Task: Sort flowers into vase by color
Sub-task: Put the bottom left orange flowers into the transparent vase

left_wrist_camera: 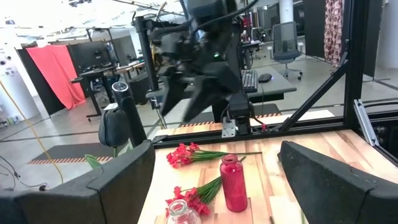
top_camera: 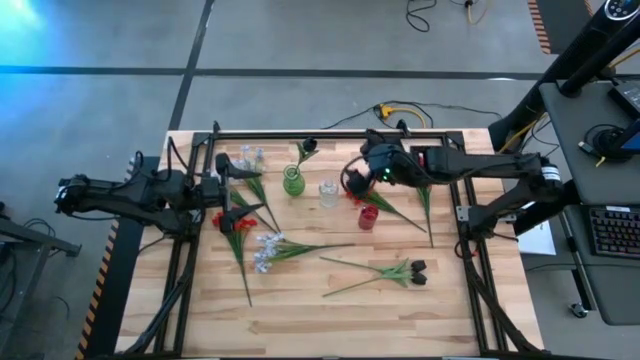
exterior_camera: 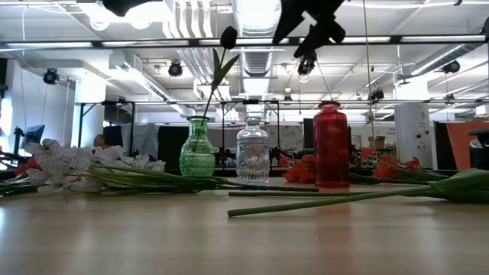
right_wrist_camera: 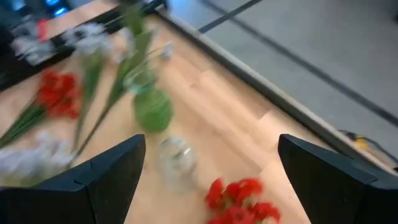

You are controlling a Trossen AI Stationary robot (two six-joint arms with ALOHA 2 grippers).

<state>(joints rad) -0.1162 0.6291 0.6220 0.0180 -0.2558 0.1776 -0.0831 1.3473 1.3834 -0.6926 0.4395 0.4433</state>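
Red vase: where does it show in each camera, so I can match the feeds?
High: red vase, centre-right, nearer than the clear vase.
Low: right of centre, right of the clear vase.
Left wrist: bottom centre, beside the clear vase's rim.
Right wrist: not in it.
Shared landmark: the clear vase.

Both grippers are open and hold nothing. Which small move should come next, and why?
Probably lower the right gripper to the red flowers just beneath it and close on a stem. The red vase beside them is empty, while the green vase already holds a dark bud. The left gripper waits, open.
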